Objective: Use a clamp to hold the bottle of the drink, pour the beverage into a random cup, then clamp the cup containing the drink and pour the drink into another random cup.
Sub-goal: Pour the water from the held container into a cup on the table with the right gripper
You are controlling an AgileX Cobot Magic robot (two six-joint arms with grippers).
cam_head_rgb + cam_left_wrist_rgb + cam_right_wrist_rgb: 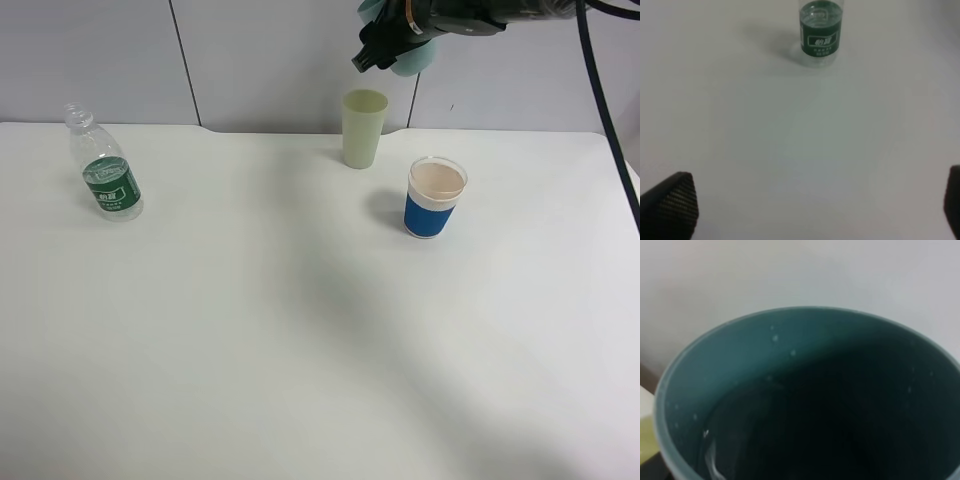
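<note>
The bottle point(105, 170) point(821, 32), clear with a dark green label, stood upright and uncapped at the table's far left. The pale yellow-green cup point(364, 128) stood upright near the back edge. The teal cup point(410, 62) point(805, 390) hung in the air above and just right of it, droplets on its dark inner wall and clear liquid point(710, 460) glinting low inside.

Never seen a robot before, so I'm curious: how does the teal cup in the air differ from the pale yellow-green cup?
The teal cup is held aloft in the right arm's jaws; the pale yellow-green cup stands on the table. The teal cup is dark and holds clear liquid; the pale cup's inside cannot be judged. Both are plain, handleless.
</note>
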